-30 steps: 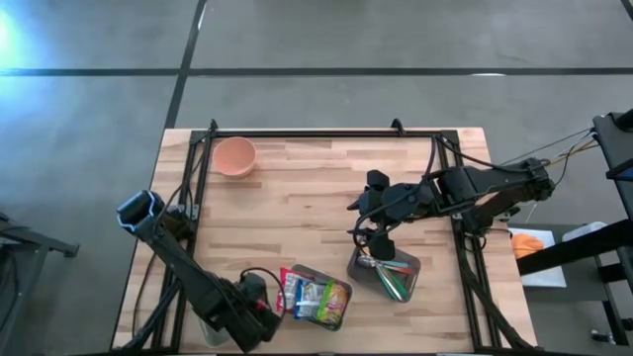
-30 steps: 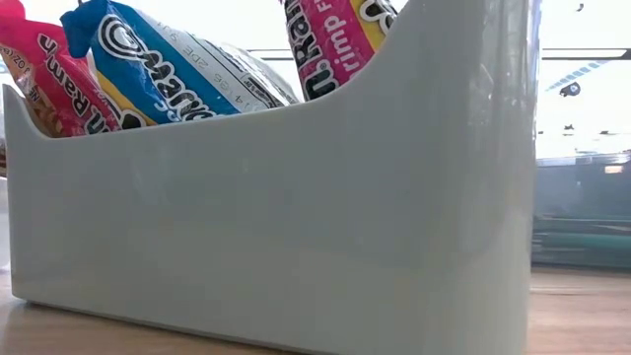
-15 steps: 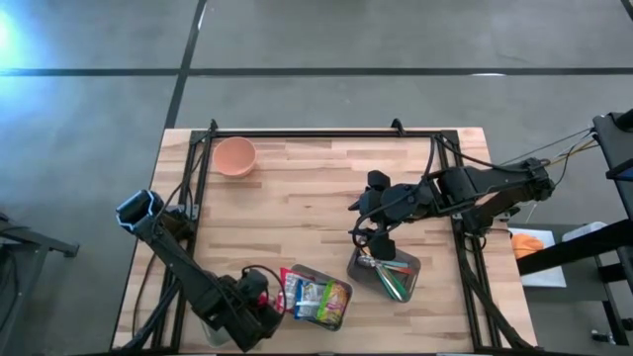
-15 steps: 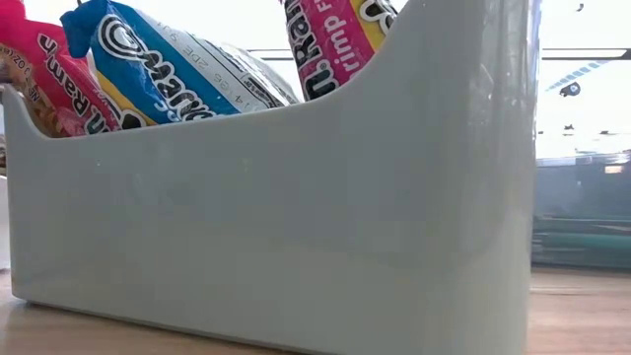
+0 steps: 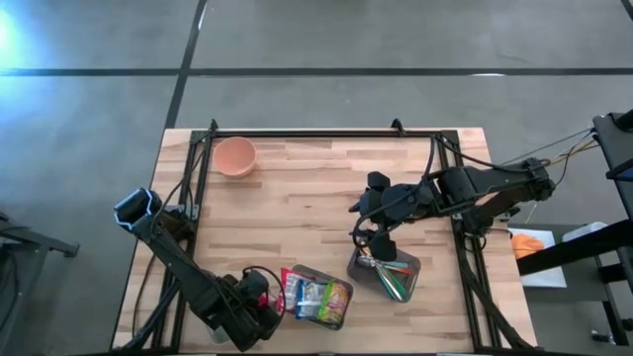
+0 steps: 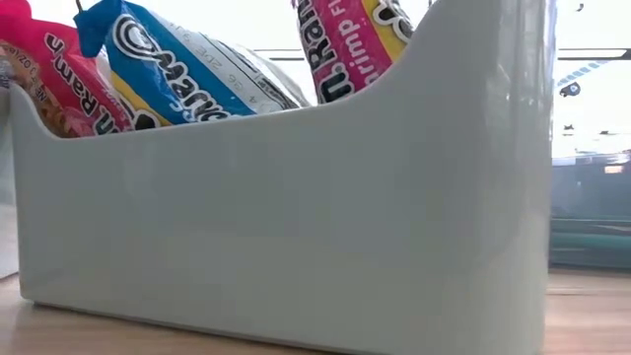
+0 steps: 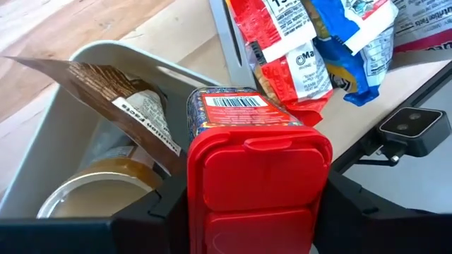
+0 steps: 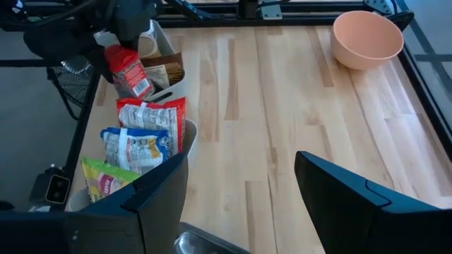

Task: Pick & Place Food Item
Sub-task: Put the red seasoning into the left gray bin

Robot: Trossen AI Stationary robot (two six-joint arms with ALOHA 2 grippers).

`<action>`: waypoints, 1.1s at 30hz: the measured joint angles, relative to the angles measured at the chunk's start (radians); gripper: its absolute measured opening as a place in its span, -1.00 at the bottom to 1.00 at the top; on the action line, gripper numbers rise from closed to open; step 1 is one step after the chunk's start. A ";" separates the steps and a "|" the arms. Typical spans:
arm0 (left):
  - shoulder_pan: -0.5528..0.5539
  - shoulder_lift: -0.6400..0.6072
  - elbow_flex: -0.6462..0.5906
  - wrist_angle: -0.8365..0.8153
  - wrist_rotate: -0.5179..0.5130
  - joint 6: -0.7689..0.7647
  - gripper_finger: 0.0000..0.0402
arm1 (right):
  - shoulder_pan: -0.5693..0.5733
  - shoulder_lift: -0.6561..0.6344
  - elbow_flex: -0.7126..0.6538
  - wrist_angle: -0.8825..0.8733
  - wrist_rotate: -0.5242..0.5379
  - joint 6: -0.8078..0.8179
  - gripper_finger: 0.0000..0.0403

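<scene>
My left gripper (image 5: 259,294) is shut on a red-capped food container (image 7: 258,141) near the table's near-left corner. It hovers over a white bin (image 7: 85,56) that holds a brown packet (image 7: 120,106) and a jar. Beside that bin stands a second white bin (image 5: 318,299), filled with noodle packets (image 6: 187,69) that lean on its wall. My right gripper (image 5: 374,239) stands open above a grey tray (image 5: 386,277) at the near right, nothing between its fingers. My left gripper pinches the container's red cap by its two sides (image 7: 194,201) between its two fingers. The fingers (image 7: 166,208) come from above, pointing steeply down. The container hangs below them, label end (image 8: 130,79) lowest and slightly tilted, clear of the bin.
A pink bowl (image 5: 235,155) sits at the far left of the table. The grey tray holds cutlery (image 5: 394,279). Black frame rails (image 5: 326,133) run along the table's far and side edges. The wood between the bowl and the bins lies bare.
My left gripper has rolled and tipped a little where it is, keeping its hold on the red-capped container. In the low view the packet bin stands slightly further to the picture's right than before.
</scene>
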 joint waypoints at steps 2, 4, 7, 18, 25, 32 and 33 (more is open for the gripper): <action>-0.001 -0.001 -0.001 0.000 0.003 0.003 0.01 | 0.000 0.000 0.000 0.000 -0.003 0.000 0.27; -0.001 -0.001 -0.001 0.001 0.013 0.018 0.01 | 0.000 0.000 0.000 0.000 -0.003 0.001 0.27; -0.002 -0.001 -0.009 0.012 0.021 0.023 0.01 | 0.000 0.000 -0.002 0.000 -0.003 0.003 0.27; -0.008 0.001 -0.011 0.020 0.057 0.053 0.01 | 0.000 0.000 -0.002 0.000 -0.003 0.008 0.27; -0.012 0.001 -0.012 0.020 0.046 0.061 0.01 | 0.000 0.000 -0.002 0.000 -0.003 0.008 0.27; -0.014 0.008 -0.013 0.026 -0.006 0.110 0.01 | 0.000 0.000 -0.002 0.000 -0.003 0.008 0.27; -0.014 0.010 -0.013 0.028 -0.011 0.119 0.01 | 0.000 0.000 -0.002 0.000 -0.003 0.008 0.27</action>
